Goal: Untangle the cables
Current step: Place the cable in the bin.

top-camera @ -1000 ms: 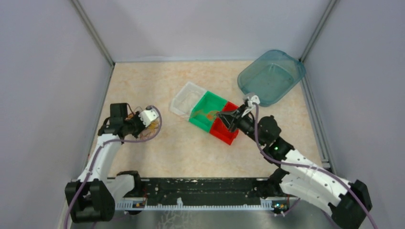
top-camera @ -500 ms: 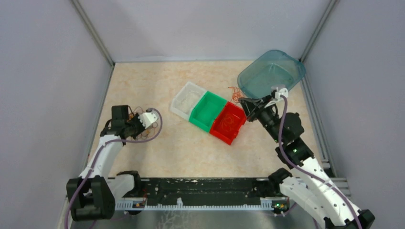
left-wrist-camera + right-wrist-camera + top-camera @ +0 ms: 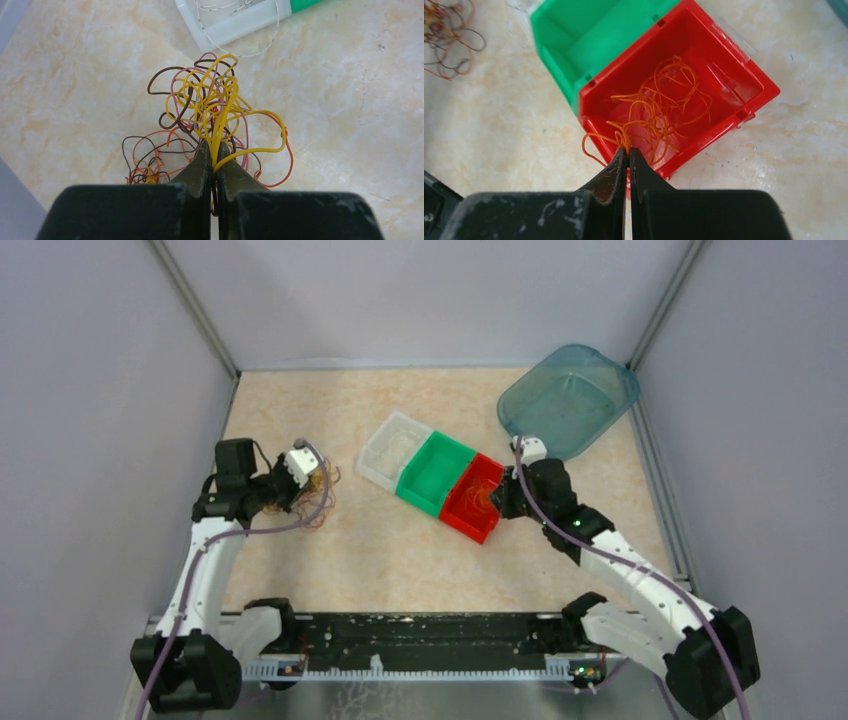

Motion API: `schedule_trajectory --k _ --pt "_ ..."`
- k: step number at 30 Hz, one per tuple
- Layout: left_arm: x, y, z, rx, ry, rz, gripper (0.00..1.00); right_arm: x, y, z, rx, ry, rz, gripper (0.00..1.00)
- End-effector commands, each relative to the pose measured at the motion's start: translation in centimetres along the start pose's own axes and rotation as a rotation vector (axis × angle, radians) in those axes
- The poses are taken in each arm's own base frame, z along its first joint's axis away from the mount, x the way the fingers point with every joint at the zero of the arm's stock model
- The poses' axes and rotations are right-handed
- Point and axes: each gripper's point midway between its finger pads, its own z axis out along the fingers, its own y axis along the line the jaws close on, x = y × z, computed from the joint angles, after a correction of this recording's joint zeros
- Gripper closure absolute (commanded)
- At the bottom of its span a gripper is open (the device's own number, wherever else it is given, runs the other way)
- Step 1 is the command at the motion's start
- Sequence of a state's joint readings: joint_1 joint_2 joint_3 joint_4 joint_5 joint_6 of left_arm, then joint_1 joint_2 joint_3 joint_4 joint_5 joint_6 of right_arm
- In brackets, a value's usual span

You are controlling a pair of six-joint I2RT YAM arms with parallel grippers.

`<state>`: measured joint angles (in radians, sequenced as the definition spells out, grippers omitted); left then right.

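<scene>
The right arm has swung back from the teal tub [image 3: 570, 400] to the near edge of the red bin [image 3: 639, 57], and the left arm has shifted slightly. The right pincer [image 3: 626, 160] is closed on a strand of the orange cables [image 3: 664, 105], which lie heaped in the red bin with one loop hanging over its rim. The left pincer [image 3: 212, 165] is clamped on yellow strands of the tangle [image 3: 210, 105], which is held up off the worktop [image 3: 350, 100] near the white bin [image 3: 240, 31].

The job looks partway done. Orange is gathered, the green bin [image 3: 589, 45] is bare, and yellow, brown, pink and some orange are still knotted together.

Only the wrist views show the strand colours and both grips. Only the overhead view shows the arms well apart.
</scene>
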<state>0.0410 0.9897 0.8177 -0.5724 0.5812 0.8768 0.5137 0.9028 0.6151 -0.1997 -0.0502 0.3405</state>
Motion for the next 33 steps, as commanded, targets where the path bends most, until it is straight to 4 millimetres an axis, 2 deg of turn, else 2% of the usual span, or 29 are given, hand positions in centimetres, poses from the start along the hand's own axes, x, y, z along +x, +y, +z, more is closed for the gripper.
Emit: schedule_trajectory --k 1,6,10,15,17,21,26,28,33 --pt "-1.2 -1.2 -0.5 0.05 -0.047 -0.031 1.0 -0.6 -1.1 1.5 0.062 0.023 -0.021 1.0" --pt "-1.3 -1.7 -0.6 0.065 -0.057 -0.031 1.0 -1.4 -2.7 4.3 0.154 0.059 -0.065 1.0" --pt "-1.6 -1.8 -0.8 0.068 -0.067 -0.029 1.0 0.0 -3.9 6.9 0.208 0.146 -0.088 1.0" --pt "-2.0 -2.0 -0.9 0.076 -0.081 -0.026 1.0 1.2 -6.3 8.3 0.326 0.18 -0.116 1.0" --pt "-1.9 -2.0 -0.9 0.079 -0.08 -0.027 1.0 1.8 -7.5 8.4 0.381 0.195 -0.132 1.0" --pt "-1.9 -2.1 -0.9 0.081 -0.081 -0.023 1.0 1.4 -9.5 7.8 0.464 0.187 -0.187 1.0" --pt "-2.1 -2.1 -1.0 0.087 -0.085 -0.022 1.0 -1.0 -11.6 6.3 0.519 0.137 -0.174 1.0" --pt "-2.3 -2.3 -1.1 0.099 -0.092 -0.026 1.0 -1.9 -11.8 5.9 0.514 0.115 -0.18 1.0" --pt "-3.6 -3.0 -1.4 0.144 -0.135 -0.049 1.0 -3.9 -8.9 5.9 0.382 0.084 -0.184 0.72"
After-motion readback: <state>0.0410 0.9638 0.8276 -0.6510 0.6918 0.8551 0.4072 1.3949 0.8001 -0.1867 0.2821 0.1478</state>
